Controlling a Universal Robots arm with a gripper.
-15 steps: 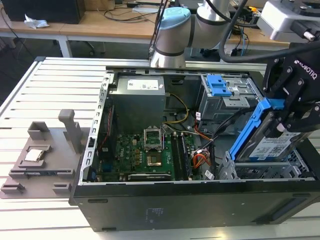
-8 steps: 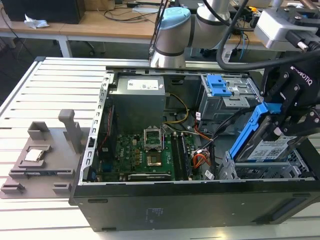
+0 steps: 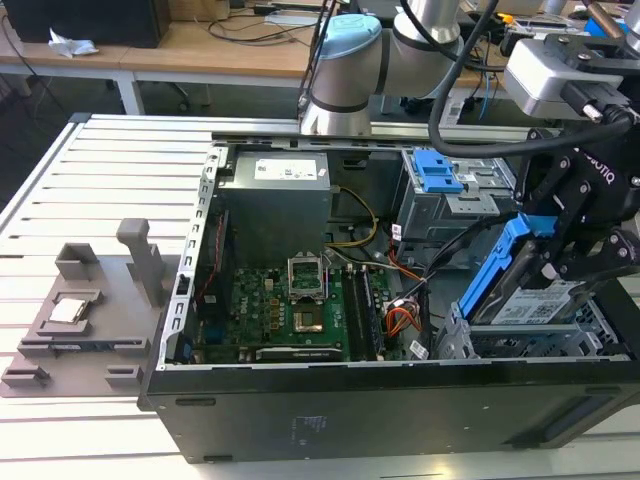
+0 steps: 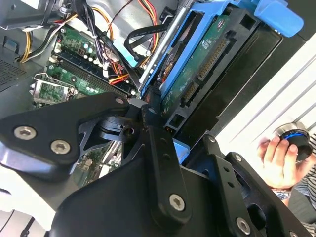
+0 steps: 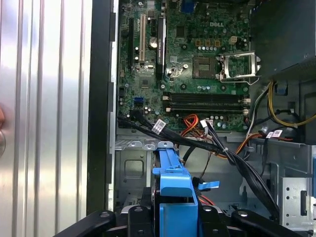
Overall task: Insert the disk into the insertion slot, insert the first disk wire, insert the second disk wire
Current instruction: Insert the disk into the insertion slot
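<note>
**Q:** Gripper (image 3: 560, 262) first: what is it doing?

**A:** It is clamped on the disk (image 3: 535, 300). In the first wrist view its black fingers (image 5: 136, 217) press the bright blue carrier from both sides. The disk hangs tilted, label facing sideways, over the computer case's (image 3: 330, 420) near corner on the exterior view's right.

**Q:** What is the biggest thing around that case?

**A:** The slatted white table (image 3: 100, 180) under it. The case lies there with its open side up. Inside the case, the grey power supply (image 3: 275, 200) fills the far end. The green motherboard (image 3: 290, 310) covers the floor nearer the camera.

**Q:** And the bays?

**A:** The taller grey cage (image 3: 455, 195) with a blue tab (image 3: 437, 172) stands in the case's far corner on the exterior view's right. The insertion slot (image 3: 465, 340), a low silver perforated cage, sits in the near corner, directly under the disk. The disk's lower end is down at that cage. I cannot tell whether it touches the metal.

**Q:** What lies outside the case?

**A:** A grey fixture plate (image 3: 85, 320) lies on the table beside the case, on the exterior view's left.

**Q:** And the smaller things?

**A:** Black cables (image 5: 237, 163) and a red, orange and yellow wire bundle (image 3: 400, 320) run inside the case between the motherboard and the silver cage. In the second wrist view the disk's green circuit board (image 4: 202, 59) faces the camera. Outside the case, a person's hand (image 4: 275, 158) curls against a round black-and-blue knob (image 4: 295, 139).
</note>
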